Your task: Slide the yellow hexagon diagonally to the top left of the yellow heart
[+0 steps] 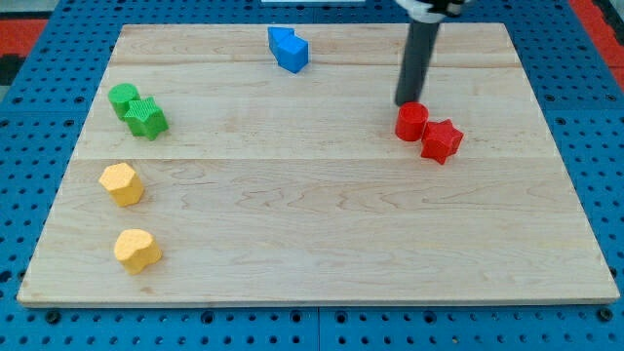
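The yellow hexagon (121,183) lies near the board's left edge, at mid height. The yellow heart (136,251) lies just below it and slightly to the right, near the bottom left corner. The two are apart. My tip (407,103) is far off at the view's upper right, just above a red cylinder (410,122) and touching or almost touching it. The rod rises from there out of the view's top.
A red star (441,140) sits against the red cylinder's lower right. A green cylinder (123,97) and green star (146,118) sit together at the upper left. Two blue blocks (289,48) sit at the top middle. The wooden board (322,244) lies on a blue pegboard.
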{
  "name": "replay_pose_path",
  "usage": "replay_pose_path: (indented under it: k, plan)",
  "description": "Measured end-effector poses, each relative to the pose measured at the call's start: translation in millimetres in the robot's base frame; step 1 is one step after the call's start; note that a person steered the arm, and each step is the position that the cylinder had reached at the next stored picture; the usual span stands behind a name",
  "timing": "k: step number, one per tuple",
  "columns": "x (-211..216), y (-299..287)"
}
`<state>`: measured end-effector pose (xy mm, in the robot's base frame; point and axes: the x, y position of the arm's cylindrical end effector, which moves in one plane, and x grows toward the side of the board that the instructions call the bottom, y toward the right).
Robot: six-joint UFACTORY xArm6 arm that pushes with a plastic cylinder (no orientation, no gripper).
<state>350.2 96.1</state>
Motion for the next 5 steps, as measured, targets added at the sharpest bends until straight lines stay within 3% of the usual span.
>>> replay_pose_path:
  k: [2, 3, 5]
  plan:
    - [23.1, -130.2]
    - [69.6, -152.8]
    - [89.0, -165.0]
